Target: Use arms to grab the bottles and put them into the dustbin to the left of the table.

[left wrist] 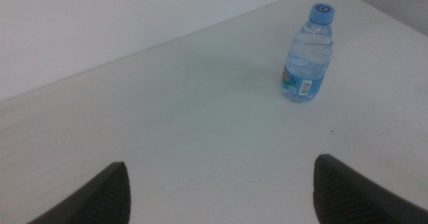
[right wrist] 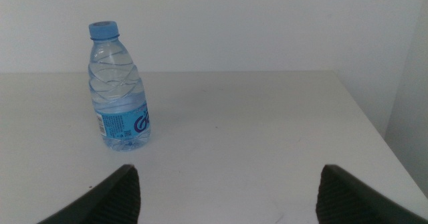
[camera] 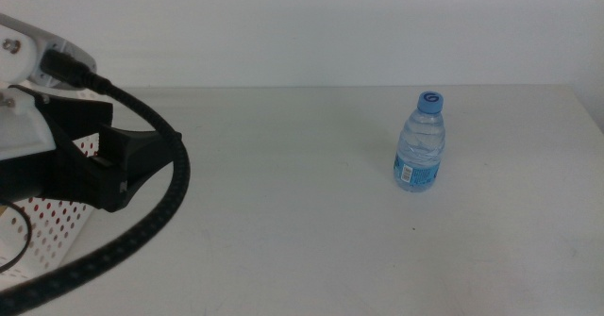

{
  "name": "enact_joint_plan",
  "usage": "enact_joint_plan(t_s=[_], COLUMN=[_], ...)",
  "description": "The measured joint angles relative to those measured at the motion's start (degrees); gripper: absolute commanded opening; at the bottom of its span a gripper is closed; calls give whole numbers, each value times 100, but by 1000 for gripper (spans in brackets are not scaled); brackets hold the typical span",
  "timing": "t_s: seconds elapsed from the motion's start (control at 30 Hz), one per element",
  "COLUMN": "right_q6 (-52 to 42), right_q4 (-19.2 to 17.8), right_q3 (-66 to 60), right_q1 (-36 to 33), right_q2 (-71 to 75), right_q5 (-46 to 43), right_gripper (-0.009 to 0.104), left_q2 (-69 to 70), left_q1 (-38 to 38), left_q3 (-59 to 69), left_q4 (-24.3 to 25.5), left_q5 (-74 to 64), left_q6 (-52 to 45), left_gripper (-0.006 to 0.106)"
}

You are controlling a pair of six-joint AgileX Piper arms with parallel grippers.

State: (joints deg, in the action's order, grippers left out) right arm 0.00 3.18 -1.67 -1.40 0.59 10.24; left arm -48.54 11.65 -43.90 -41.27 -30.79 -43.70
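Left claw (left wrist: 217, 190) agape — water bottle (camera: 419, 142) upright.

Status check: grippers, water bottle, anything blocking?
Left gripper open, empty, above the table. Right gripper open, empty, facing the water bottle. Bottle upright, capped, alone on table. No obstruction seen.

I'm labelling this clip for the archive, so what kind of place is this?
Probably a lab or robot test bench, not a home: a plain off-white table against a bare white wall, one water bottle standing on it, a perforated white basket at the left, and a cabled robot arm in front of that basket.
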Motion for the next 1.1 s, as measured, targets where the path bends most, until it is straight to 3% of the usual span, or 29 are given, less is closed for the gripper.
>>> enact_joint_plan(t_s=[0.17,0.3,0.5,0.63,0.7,0.87,1.1], right_q6=[0,0,0,0,0,0,0], right_q4=[0,0,0,0,0,0,0], right_q3=[0,0,0,0,0,0,0], right_q1=[0,0,0,0,0,0,0], right_q2=[0,0,0,0,0,0,0], right_q5=[0,5,5,5,5,5,5], right_gripper=[72,72,72,72,72,72,72], left_q2=[-104,-199,-200,-200,-200,-156,433], left_q1=[0,46,1081,2064,2423,2688,2693], left_q3=[-12,-12,50,467,727,1307,1955], left_q4=[-18,372,1953,3091,3342,3494,3450], left_q5=[17,-123,52,1198,1829,2969,3166], left_q6=[0,260,1839,3239,3609,3864,4016], left_gripper=[90,90,90,90,90,90,90])
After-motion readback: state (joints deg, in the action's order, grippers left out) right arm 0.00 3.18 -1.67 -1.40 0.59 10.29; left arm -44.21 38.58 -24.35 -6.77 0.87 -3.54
